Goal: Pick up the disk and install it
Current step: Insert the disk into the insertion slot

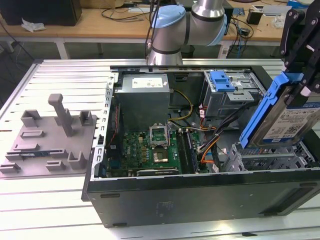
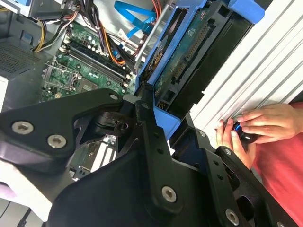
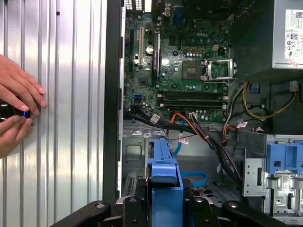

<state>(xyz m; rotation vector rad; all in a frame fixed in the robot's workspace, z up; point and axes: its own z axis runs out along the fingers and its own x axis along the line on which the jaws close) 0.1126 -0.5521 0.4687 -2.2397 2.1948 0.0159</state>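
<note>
Disk (image 1: 295, 120): a silver drive with a white-and-blue label and a blue plastic frame. It is held tilted in the air above the end of the computer case (image 1: 200, 192) that lies on the exterior view's right.
Disk underside (image 2: 182, 54): in the second wrist view, the green circuit board and the row of connector pins face the camera.
Gripper (image 1: 303, 75): its black fingers (image 2: 147, 123) are closed on the disk's blue frame, one on each side.
Drive bay (image 1: 272, 160): a grey metal bay inside the case, directly below the disk's low edge. Whether the two touch cannot be told.
Case position: it lies on its side with the open face up, on the slatted metal table (image 1: 60, 75).
Motherboard (image 1: 155, 145): a green board on the case floor, near the middle, with its processor socket open.
Power supply (image 1: 145, 97): a grey box inside the case, beyond the motherboard in the exterior view.
Blue latch (image 1: 222, 80): sits on a grey metal cage inside the case, apart from the disk.
Cables (image 1: 207, 150): orange, black and yellow leads inside the case, between the motherboard and the drive bay.
Grey fixture (image 1: 50, 135): a moulded plate on the table outside the case, on the exterior view's left.
Hands (image 3: 19, 101): a person's hands rest on the table just outside the case wall, pinching a small dark object with a blue glow.
</note>
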